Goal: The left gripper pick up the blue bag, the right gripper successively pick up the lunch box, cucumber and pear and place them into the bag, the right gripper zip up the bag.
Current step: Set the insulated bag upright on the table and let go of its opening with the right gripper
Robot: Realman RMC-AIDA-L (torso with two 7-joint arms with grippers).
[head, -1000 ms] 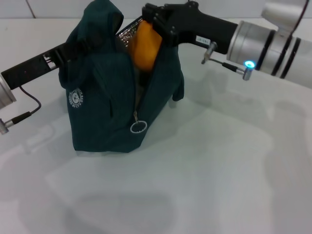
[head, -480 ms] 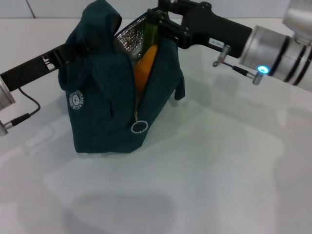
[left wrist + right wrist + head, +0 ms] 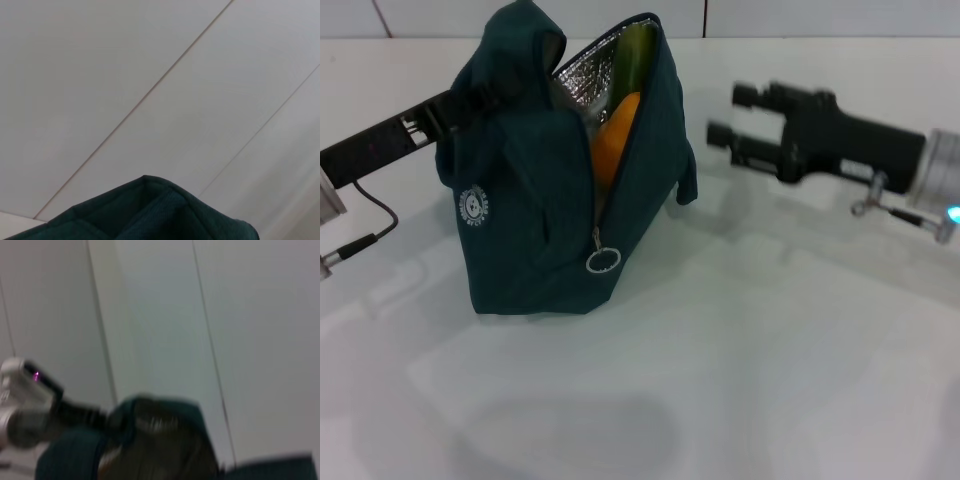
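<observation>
The open, empty right tool [image 3: 728, 113] hangs apart from the blue bag [image 3: 530, 215], seemingly level with its mouth.

**Where your three cameras look**

Your head camera looks forward and down from above onto the white table [image 3: 740, 380], taking in the blue bag [image 3: 535, 240] and both arms from a moderate distance. Your left wrist camera sits right against the blue bag's fabric [image 3: 150, 215] and faces upward toward a panelled wall [image 3: 150, 75]. Your right wrist camera looks from farther off at the bag's open top [image 3: 160, 435], with the wall behind. All three views share the bag; both wrist views share the wall.
</observation>
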